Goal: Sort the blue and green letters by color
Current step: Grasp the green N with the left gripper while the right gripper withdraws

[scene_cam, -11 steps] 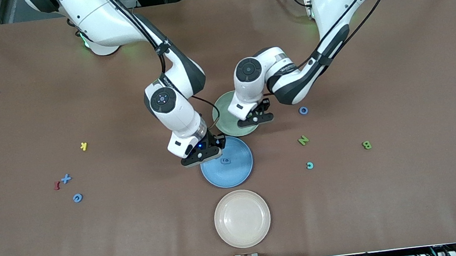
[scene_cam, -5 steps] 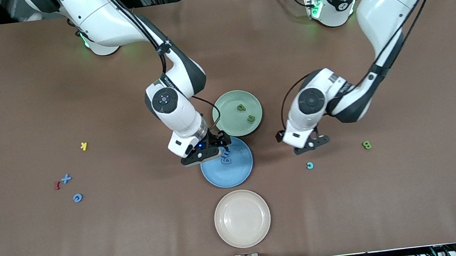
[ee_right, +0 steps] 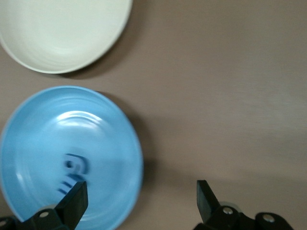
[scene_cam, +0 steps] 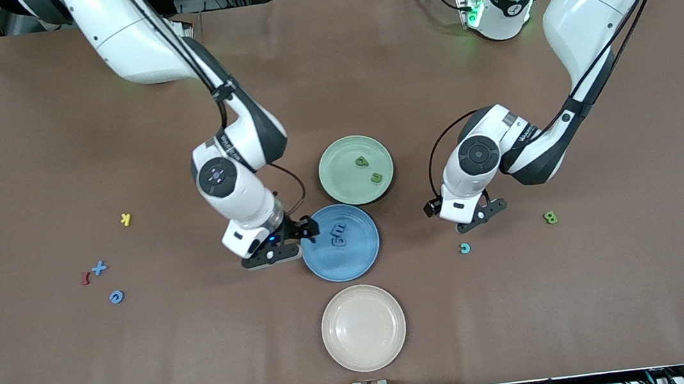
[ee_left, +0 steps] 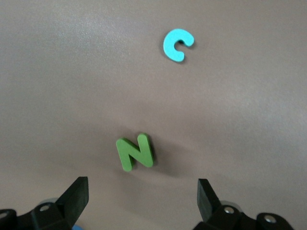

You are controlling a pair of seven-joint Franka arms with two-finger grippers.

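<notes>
Left tool (scene_cam: 472,214) is held low over the desk (scene_cam: 585,293) w/ fingers spread wide and nothing between them; in the left wrist view the green N (ee_left: 135,152) is seen just ahead of that gap, lying flat. Right tool (scene_cam: 280,245) is moving over the desk right at the blue plate (scene_cam: 340,242) rim, on the side toward the right arm's end, also wide open and empty.

Everything placed off the blue plate:
- two blue pieces (scene_cam: 338,235) are lying in it, touching each other
- green plate (scene_cam: 355,170) sits just beside it, farther from the front cam, w/ two green pieces (scene_cam: 369,169) inside
- cream plate (scene_cam: 363,327) is nearer the cam, empty
- teal C (scene_cam: 465,247) and green B (scene_cam: 550,217) are out toward the left arm's end
- blue X (scene_cam: 99,267) and blue C (scene_cam: 116,297) close together toward the right arm's end, next to a dark red letter (scene_cam: 85,278) and yellow K (scene_cam: 125,219)

Handling, as a guess: pieces look like light, chunky foam or plastic, stiff enough, not fragile, easily nudged sideways. The N should prob be pinched across its two outer side faces, tool brought straight down so it isn't shoved away.
</notes>
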